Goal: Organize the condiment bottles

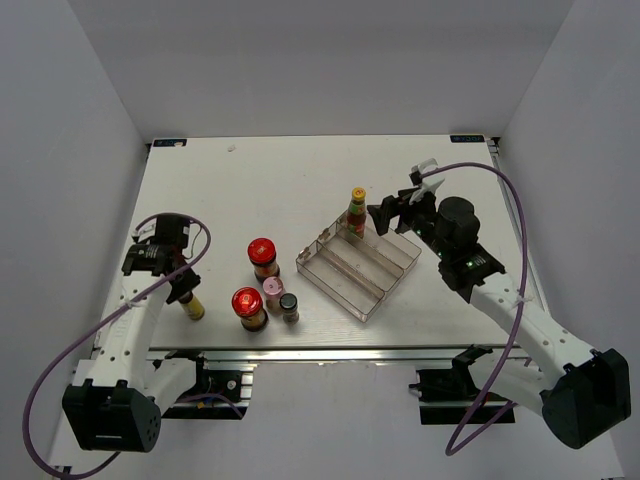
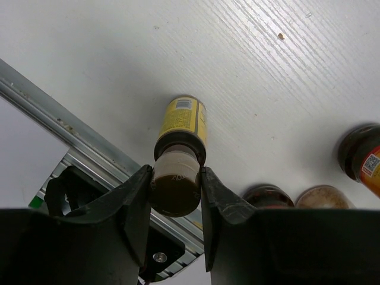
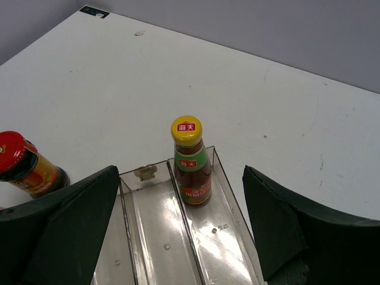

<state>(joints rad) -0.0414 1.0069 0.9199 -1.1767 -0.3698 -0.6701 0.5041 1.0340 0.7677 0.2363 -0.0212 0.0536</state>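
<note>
My left gripper [image 1: 181,287] is shut on the cap of a slim yellow-labelled sauce bottle [image 1: 192,307] near the table's front left edge; in the left wrist view both fingers press the bottle's cap [image 2: 176,185]. A yellow-capped sauce bottle [image 1: 356,212] stands upright in the far end of the clear stepped tray [image 1: 345,272]. My right gripper [image 1: 393,214] is open just right of it, with nothing between the jaws [image 3: 179,172]; the bottle [image 3: 192,163] stands beyond them. Two red-lidded jars [image 1: 262,255] [image 1: 248,306], a pink-capped shaker [image 1: 274,292] and a dark-capped spice jar [image 1: 289,306] stand left of the tray.
The metal rail [image 2: 71,127] of the table's front edge runs close beside the held bottle. The tray's two nearer steps [image 3: 154,237] hold nothing. One red-lidded jar [image 3: 24,163] shows left of the tray in the right wrist view.
</note>
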